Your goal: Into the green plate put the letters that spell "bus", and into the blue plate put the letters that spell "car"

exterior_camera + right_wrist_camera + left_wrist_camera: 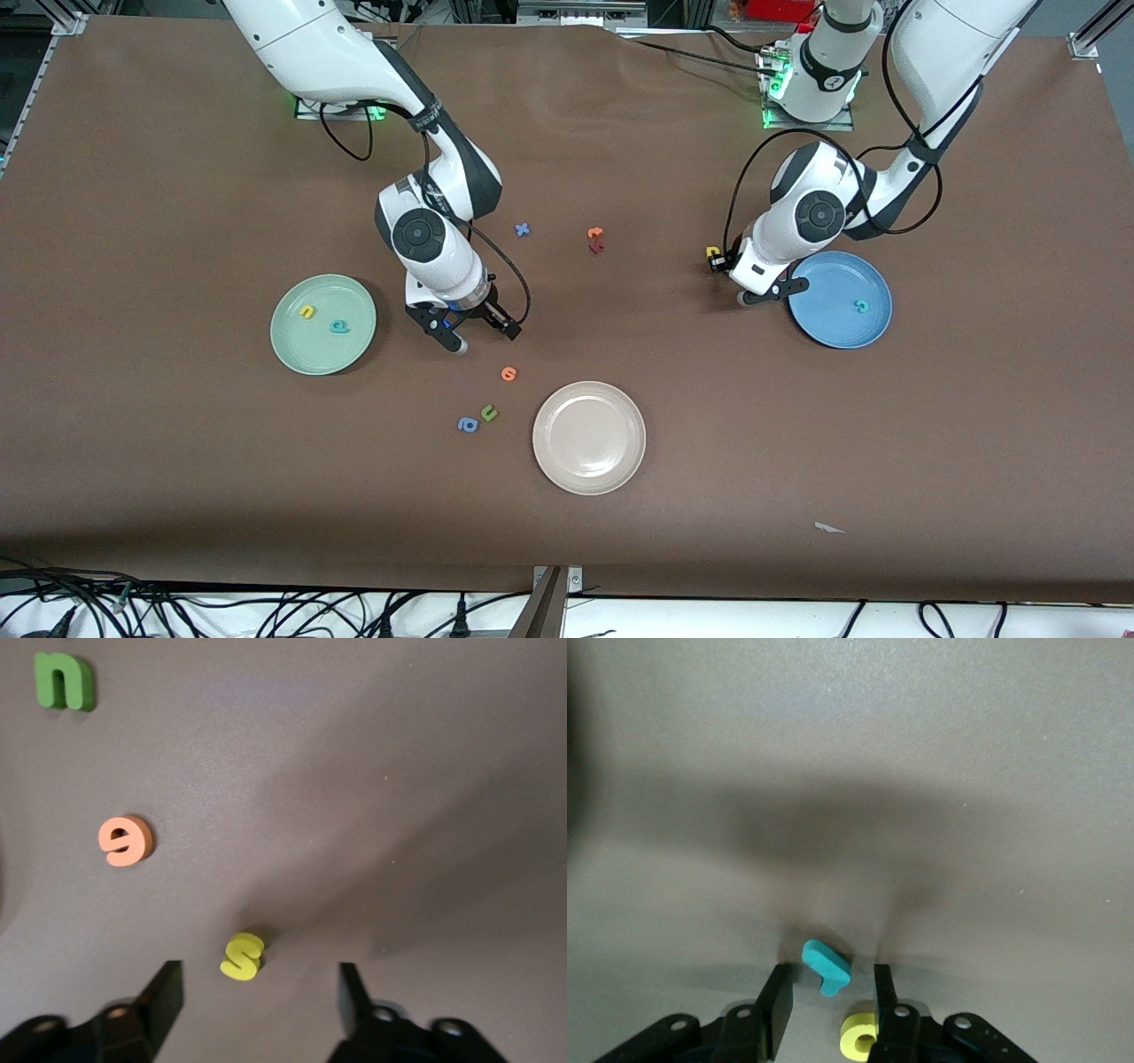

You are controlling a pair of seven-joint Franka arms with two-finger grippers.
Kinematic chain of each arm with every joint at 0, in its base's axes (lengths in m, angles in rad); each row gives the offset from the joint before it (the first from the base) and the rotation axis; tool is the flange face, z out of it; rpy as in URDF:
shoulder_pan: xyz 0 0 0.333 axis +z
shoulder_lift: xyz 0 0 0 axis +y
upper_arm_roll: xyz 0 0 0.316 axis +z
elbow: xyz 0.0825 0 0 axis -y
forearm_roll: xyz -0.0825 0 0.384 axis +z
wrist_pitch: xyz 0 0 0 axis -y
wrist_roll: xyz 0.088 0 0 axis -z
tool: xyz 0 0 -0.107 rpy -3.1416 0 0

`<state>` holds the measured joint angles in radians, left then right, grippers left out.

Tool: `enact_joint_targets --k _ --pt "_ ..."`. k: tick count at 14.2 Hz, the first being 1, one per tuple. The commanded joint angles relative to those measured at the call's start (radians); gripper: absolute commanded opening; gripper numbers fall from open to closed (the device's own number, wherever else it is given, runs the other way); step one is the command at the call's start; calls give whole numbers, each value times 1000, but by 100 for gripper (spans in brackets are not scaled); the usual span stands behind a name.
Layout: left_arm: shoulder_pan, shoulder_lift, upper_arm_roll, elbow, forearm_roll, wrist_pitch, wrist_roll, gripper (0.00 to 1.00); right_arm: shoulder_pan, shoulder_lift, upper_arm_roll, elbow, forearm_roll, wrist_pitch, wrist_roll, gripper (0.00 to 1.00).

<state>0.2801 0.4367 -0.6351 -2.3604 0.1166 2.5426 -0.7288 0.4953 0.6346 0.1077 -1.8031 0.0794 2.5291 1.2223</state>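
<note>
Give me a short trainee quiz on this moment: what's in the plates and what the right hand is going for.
1. True or false: the green plate holds three letters.
2. Which letter lies on the table between the right hand's open fingers? A) orange e B) yellow s C) green n
3. Fill in: the c in the blue plate is coloured ___.

Key: 1 false, it holds two; 2 B; 3 teal.
</note>
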Motion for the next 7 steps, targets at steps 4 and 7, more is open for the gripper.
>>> enact_joint_targets --k 4,7 --pt "-2 13 6 -10 53 25 -26 41 37 85 -6 77 -12 65 58 60" --pt "-2 14 8 -16 83 24 -41 38 42 93 -10 80 -33 66 66 60"
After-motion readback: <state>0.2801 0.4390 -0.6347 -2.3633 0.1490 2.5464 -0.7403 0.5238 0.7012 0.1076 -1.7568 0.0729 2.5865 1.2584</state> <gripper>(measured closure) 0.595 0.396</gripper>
